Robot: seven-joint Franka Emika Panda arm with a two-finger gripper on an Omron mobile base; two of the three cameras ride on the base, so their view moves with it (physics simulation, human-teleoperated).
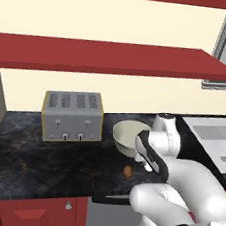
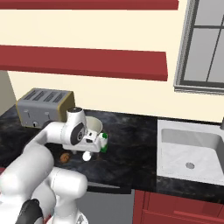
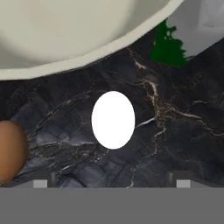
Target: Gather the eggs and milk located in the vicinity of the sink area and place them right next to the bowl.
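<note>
The gripper point(image 3: 112, 183) stands wide open with nothing between its tips, hanging just above the dark marble counter point(image 3: 175, 131) close to the near side of the bowl point(image 3: 65, 35). In the left base view the arm rises from the lower right and covers much of the counter's right half; the bowl point(image 1: 124, 136) sits to the right of the grey toaster point(image 1: 72, 116), a brown egg point(image 1: 128, 171) lies on the counter just near of the bowl, and the sink point(image 1: 221, 143) is well apart at the far right, with nothing in the part of the basin that shows. The hand itself is hidden behind the forearm here, and so is the milk. In the right base view the gripper point(image 2: 87, 154) hovers over the counter, the milk carton point(image 2: 103, 143) with its green marks stands just right of the bowl point(image 2: 94, 126), a white egg point(image 2: 87, 155) lies right below the hand, and the brown egg point(image 2: 65, 157) lies left of it; the sink point(image 2: 192, 151) looks empty. In the hand view the white egg point(image 3: 113, 120) rests on the marble between the tips, apart from both, with the brown egg point(image 3: 11, 151) at the left edge and the milk point(image 3: 188, 30) at the upper right beside the bowl's rim. Judged from this, both eggs and the milk already lie by the bowl, so little beyond pulling the arm clear seems left.
</note>
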